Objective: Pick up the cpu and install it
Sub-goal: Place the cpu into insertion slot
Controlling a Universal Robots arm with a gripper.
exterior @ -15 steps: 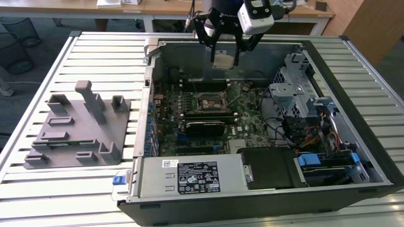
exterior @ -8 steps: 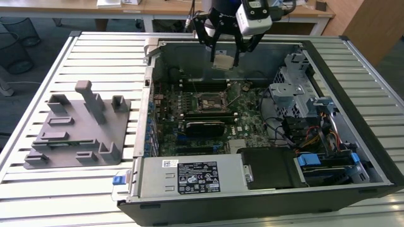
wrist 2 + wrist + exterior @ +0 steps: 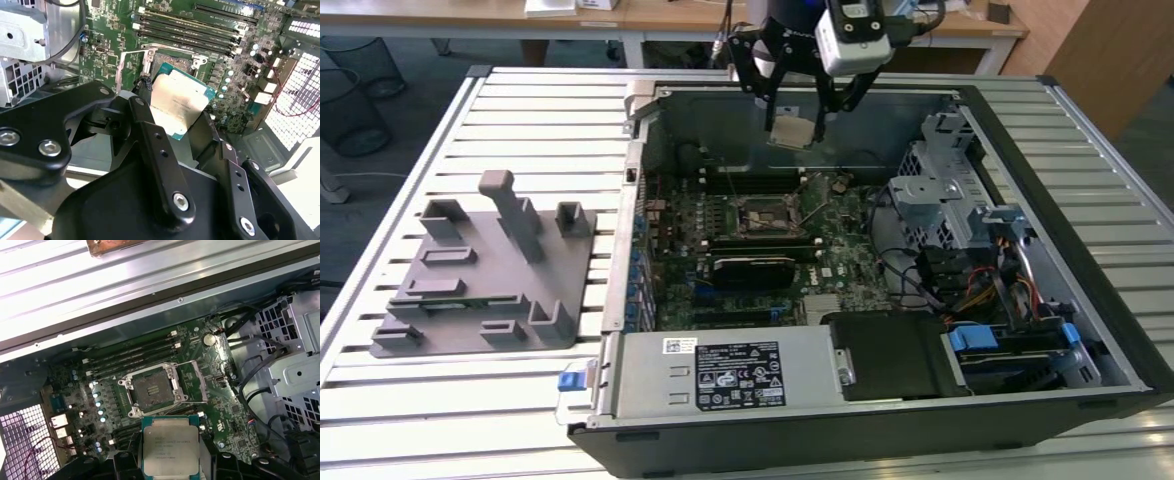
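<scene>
While clamped on two opposite edges of the cpu [image 3: 793, 131], holds it in the gripper [image 3: 797, 136] up in the air over the open computer case [image 3: 1067, 190], above the far part of the motherboard [image 3: 847, 255] and apart from the open socket [image 3: 155, 390]. Faces the metal top toward both wrist cameras. Nearly square in outline, edges turned slightly off the socket's frame. Pale silvery-beige lid with faint print, ringed by a teal-green rim.

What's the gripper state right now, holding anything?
The gripper: closed, holding the cpu above the motherboard.
</scene>
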